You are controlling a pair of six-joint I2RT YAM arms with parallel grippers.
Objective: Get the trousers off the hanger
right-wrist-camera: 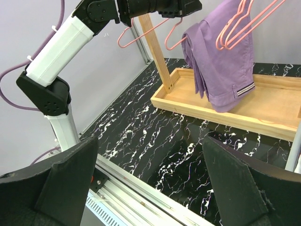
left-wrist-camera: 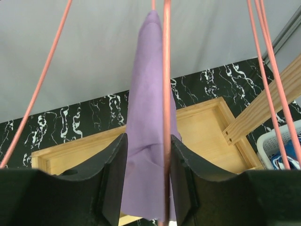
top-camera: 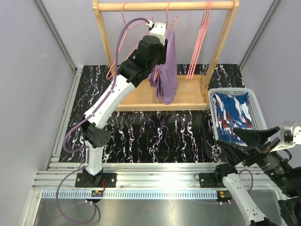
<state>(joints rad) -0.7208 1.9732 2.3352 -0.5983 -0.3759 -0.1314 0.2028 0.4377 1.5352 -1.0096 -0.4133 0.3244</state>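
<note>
The lilac trousers (top-camera: 167, 77) hang folded over a pink hanger (left-wrist-camera: 166, 117) on the top bar of a wooden rack (top-camera: 164, 6). Their lower end reaches down to the rack's tray-like base (top-camera: 136, 99). The right wrist view shows a striped waistband at that low end.

The left gripper (left-wrist-camera: 148, 141) is raised to the upper part of the trousers, just under the bar. Its jaws are partly closed around the hanger's wire. In the left wrist view the lilac fabric shows across the gap, and the hanger's wire runs down between them, close to the right-hand one. Whether the cloth is truly pinched cannot be told.

More pink hangers (top-camera: 200, 42) hang bare from the bar, a bunch to the right of the trousers and others to the left.

The blue trousers (top-camera: 230, 115), patterned in white and red, lie crumpled in a white basket (top-camera: 228, 90). The basket stands on the black marbled worktop (top-camera: 155, 136), just right of the rack.

The right gripper (top-camera: 254, 141) hovers over the near end of the basket. Its jaws are spread wide with nothing between them, well apart from the rack.
</note>
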